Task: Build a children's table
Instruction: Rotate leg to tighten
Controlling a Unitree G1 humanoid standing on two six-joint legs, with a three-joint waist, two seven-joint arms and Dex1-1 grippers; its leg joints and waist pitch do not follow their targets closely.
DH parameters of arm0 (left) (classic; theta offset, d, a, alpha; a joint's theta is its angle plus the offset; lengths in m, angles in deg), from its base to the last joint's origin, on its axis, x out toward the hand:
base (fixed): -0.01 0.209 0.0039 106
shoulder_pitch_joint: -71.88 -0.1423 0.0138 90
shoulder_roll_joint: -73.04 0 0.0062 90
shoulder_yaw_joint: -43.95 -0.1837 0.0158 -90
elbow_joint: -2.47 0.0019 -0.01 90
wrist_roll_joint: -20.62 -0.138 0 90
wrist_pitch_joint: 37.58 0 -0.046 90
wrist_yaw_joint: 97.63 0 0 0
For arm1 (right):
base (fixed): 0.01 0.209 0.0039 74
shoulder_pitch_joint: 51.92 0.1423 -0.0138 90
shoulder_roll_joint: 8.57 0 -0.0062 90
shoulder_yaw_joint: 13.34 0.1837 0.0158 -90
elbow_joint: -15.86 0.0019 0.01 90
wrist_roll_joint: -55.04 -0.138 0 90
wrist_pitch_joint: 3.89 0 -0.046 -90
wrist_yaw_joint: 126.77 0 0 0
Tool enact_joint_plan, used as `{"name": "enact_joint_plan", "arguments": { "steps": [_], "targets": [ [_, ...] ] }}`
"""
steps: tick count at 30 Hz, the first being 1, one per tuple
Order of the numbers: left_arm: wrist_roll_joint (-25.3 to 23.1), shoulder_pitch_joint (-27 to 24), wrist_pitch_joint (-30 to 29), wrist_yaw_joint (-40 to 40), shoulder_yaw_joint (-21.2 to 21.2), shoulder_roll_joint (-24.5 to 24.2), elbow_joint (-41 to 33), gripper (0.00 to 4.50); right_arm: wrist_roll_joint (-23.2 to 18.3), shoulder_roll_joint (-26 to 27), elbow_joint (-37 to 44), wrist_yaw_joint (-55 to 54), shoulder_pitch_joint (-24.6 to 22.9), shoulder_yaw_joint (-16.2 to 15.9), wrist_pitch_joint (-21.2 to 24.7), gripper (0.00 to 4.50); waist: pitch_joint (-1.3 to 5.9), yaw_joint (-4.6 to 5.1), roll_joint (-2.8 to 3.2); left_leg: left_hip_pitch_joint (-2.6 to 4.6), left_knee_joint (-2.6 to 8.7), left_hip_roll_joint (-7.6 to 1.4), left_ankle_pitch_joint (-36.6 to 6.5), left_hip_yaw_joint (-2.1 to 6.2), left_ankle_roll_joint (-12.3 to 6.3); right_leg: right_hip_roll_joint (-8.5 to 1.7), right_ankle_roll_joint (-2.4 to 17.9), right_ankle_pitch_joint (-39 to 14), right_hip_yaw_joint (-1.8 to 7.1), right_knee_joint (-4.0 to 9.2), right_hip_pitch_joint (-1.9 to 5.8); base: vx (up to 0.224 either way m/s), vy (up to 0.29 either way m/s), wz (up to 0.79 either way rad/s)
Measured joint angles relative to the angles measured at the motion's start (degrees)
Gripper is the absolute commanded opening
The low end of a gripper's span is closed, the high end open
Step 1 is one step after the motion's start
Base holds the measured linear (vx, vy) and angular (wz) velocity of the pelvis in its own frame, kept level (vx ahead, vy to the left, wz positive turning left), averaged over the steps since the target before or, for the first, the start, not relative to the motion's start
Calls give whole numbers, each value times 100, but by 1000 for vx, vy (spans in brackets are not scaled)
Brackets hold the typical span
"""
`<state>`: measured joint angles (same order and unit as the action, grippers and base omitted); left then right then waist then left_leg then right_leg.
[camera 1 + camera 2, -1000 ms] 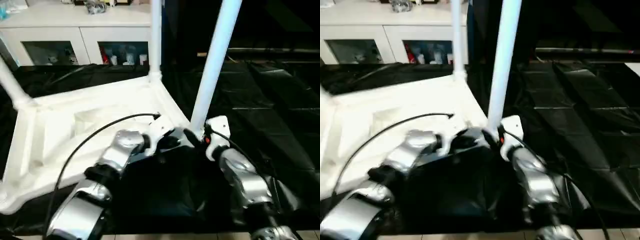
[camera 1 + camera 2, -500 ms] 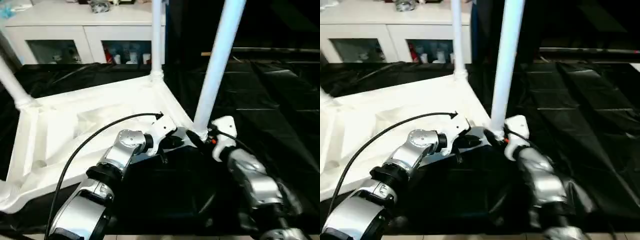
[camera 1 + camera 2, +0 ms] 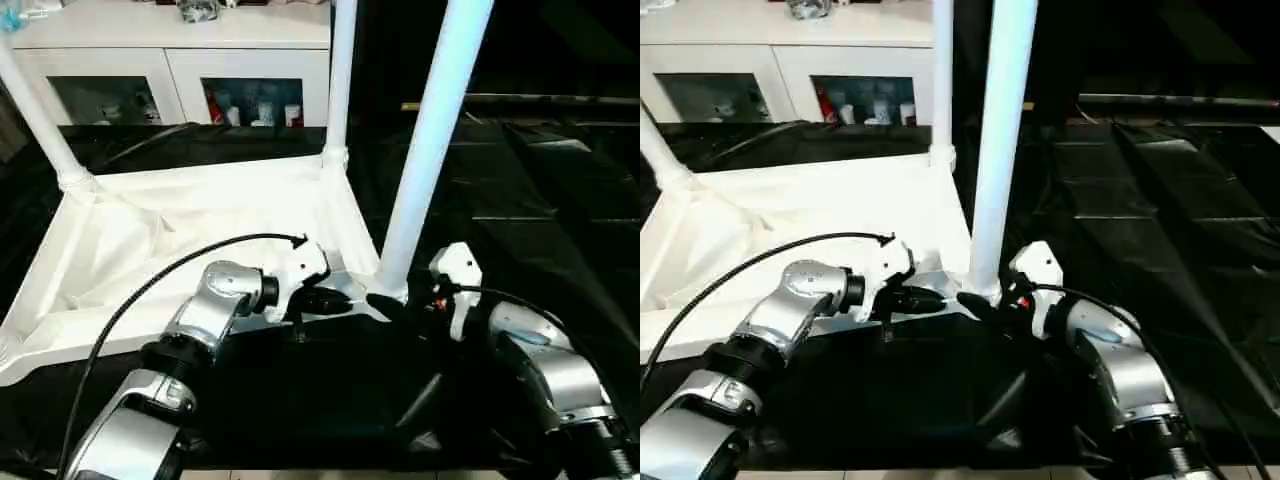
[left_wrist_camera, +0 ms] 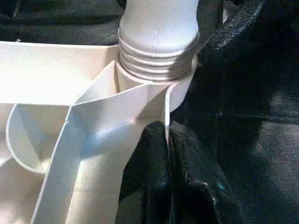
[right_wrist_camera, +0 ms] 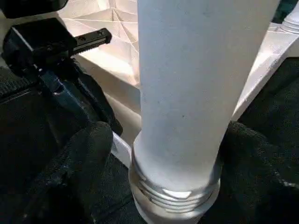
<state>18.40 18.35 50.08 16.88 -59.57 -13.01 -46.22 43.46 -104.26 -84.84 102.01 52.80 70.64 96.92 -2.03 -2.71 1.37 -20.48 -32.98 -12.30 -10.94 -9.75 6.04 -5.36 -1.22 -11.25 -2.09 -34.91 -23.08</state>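
The white tabletop point(image 3: 180, 240) lies upside down on a black sheet, ribs up. Three white legs stand in its corner sockets: the near right leg point(image 3: 430, 140), the far right leg point(image 3: 340, 80) and the far left leg point(image 3: 35, 110). My left gripper point(image 4: 167, 133) is shut on the thin rim point(image 4: 166, 100) just beside the near right socket. My right gripper point(image 5: 168, 154) is open and straddles that leg's base, one finger point(image 5: 79, 163) on each side. A few thread rings point(image 5: 175, 196) show above the socket.
A white cabinet with glass doors point(image 3: 170, 60) stands behind the work. The black sheet point(image 3: 540, 200) spreads wrinkled to the right. A black cable point(image 3: 160, 280) arcs over the tabletop from my left wrist. A strip of light floor point(image 3: 940, 474) shows along the near edge.
My right gripper's fingers have spread wider around the near right leg's base. The left gripper has stayed pinched on the rim. The tabletop has shifted.
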Motion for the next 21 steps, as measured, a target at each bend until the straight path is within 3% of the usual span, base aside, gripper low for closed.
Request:
{"name": "enact_joint_plan", "arguments": {
  "steps": [10,21],
  "targets": [
    [87,-97,-170,-60,17,-79,-200,0,93,5,-51,-4,78,-112,-19,382,-4,45,-7,0,1,-3,0,0,0,3,0,-1,-1,-1,-2,0,0,0],
    [128,-149,-295,-159,16,-118,-337,0,274,147,-535,-146,329,-236,-41,291,-8,52,-12,-6,0,-3,1,0,-1,3,1,-1,-1,-1,-6,0,0,0]
  ]
}}
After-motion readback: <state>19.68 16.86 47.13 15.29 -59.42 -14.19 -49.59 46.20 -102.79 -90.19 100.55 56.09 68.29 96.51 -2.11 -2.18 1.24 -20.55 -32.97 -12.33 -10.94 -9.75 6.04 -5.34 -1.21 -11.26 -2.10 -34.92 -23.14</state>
